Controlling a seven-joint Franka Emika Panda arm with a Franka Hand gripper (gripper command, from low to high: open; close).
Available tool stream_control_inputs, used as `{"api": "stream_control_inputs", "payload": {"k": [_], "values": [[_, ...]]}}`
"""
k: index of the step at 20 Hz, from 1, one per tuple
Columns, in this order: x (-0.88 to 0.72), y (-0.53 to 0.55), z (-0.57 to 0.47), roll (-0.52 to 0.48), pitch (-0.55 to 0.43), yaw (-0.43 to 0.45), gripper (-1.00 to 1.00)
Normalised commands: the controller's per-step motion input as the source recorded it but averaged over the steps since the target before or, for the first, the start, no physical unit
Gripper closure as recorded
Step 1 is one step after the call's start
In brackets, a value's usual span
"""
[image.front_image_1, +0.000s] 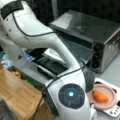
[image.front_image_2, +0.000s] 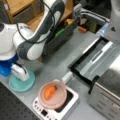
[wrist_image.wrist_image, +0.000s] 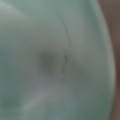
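Gripper (image.front_image_2: 21, 75) down on teal plate (image.front_image_2: 27, 85); finger state impossible to tell. At three o'clock, carrot (image.front_image_2: 50, 92) on pink plate (image.front_image_2: 61, 98).

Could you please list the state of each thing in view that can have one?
Toaster oven: door open, lying flat.
Pink plate: on the hot plate, holding a carrot.
Teal plate: on the table, gripper right over it.

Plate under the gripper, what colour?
Pale teal. The plate shows best in a front view, with the gripper on it.
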Motion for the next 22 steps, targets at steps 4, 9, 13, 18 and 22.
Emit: {"api": "stream_control_inputs", "payload": {"k": [4, 9, 13, 18, 22], "values": [[0.14, -0.12, -0.01, 0.085, 0.021, 0.081, -1.0], [0.1, -0.11, -0.01, 0.07, 0.016, 0.082, -1.0], [0.06, -0.13, -0.01, 0.059, 0.009, 0.088, -1.0], [0.02, -0.15, -0.01, 0.042, 0.002, 0.095, -1.0], [0.01, -0.13, -0.02, 0.029, -0.011, 0.105, 1.0]]}}
